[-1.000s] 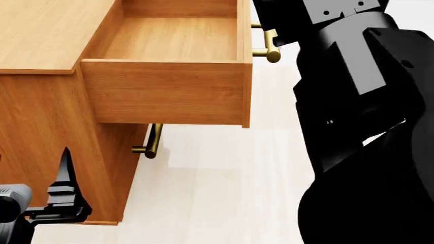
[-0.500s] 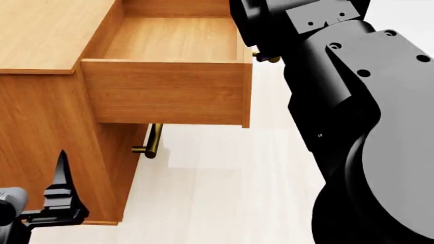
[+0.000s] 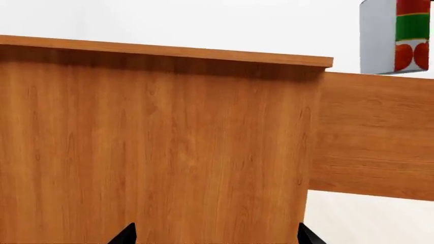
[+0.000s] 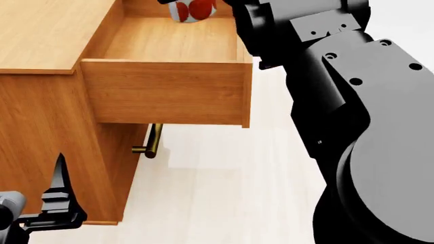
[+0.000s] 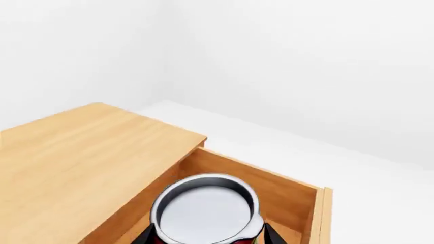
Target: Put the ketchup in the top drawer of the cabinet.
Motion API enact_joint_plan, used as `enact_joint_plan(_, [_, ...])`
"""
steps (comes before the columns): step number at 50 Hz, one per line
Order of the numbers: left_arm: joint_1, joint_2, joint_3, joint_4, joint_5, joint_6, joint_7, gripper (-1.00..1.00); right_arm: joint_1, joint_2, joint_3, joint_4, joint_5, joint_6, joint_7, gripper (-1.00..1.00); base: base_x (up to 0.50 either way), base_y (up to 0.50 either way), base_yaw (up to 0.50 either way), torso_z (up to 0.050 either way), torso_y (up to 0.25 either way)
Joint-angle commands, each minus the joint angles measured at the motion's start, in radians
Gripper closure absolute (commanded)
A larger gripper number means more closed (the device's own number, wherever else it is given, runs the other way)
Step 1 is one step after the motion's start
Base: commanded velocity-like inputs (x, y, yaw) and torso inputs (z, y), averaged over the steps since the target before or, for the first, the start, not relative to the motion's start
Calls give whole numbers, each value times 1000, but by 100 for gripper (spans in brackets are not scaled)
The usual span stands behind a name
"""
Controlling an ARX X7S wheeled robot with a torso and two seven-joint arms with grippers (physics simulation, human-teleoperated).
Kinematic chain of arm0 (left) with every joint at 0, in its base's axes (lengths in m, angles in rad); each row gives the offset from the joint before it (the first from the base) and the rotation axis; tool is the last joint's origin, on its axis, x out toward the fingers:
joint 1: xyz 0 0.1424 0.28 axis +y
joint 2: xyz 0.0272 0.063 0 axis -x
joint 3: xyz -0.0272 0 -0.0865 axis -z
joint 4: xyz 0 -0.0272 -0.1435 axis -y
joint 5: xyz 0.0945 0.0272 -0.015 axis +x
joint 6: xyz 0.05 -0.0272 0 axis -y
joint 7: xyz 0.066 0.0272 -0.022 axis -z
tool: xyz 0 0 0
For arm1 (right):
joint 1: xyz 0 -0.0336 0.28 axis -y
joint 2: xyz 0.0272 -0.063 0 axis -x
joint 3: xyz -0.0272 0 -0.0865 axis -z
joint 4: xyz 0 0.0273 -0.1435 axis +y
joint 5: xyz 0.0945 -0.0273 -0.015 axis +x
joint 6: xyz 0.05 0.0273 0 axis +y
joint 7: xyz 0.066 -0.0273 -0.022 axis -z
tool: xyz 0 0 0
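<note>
Red-labelled ketchup [image 4: 190, 10] hangs upright in the right gripper [image 5: 207, 235], clamped between its fingers, above the far end of the open top drawer [image 4: 169, 91], which lies straight below. Left gripper [image 4: 58, 203] idles low by the cabinet [image 4: 40, 127], grasp unclear. Half a second earlier the ketchup wasn't visible.

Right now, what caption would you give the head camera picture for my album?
Robot's right arm carries the ketchup over the open top drawer of the cabinet.
</note>
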Motion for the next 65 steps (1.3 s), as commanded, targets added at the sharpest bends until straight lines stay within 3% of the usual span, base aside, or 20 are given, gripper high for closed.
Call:
enact_joint_plan(1, [3,-3,3,5,-4,0,-2,-100,-23,0,29,8,-108,62,-14,100,0,0,0,0,0])
enact_joint_plan(25, [-7,0,12,-26,2,16,-2,-100,-51,0,56,14,-150,40,-40,100,0,0,0,0,0])
enact_joint_plan(43, [-4,-6,10,-28,-4,19,-6,-100,-38,0,-2,36,54,-11,-74,100,0,0,0,1,1])
enact_joint_plan(65, [16,-16,9,-12,-11,26,-11,-100,-85,0,14,24,-23,-6,-73,100,0,0,0,0,0])
